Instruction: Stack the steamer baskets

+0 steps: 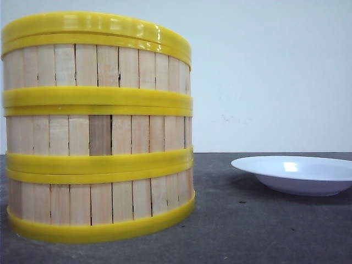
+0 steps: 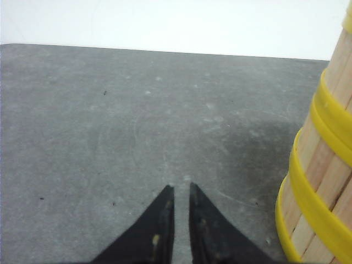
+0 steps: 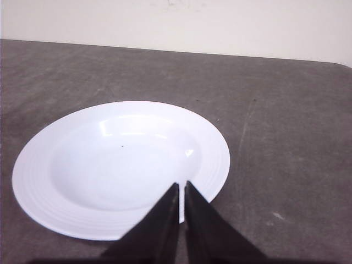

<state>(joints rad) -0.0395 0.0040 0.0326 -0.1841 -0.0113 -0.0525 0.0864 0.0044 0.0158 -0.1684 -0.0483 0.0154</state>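
The three steamer baskets [image 1: 99, 126] stood stacked in one column on the grey worktop [image 1: 247, 231], so close to the front camera that the stack's left edge was only just in view. A white plate [image 1: 297, 173] lay apart to its right, partly cropped. The left pincer [image 2: 181, 190] was nearly pressed together, empty, beside the stack. The right pincer [image 3: 180, 187] seemed closed above the plate's rim. No writing showed.

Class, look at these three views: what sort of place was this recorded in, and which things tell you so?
Probably a bare test bench, not a kitchen: a plain grey table, a blank pale wall, and only staged props, three stacked steamer baskets beside an empty white plate.
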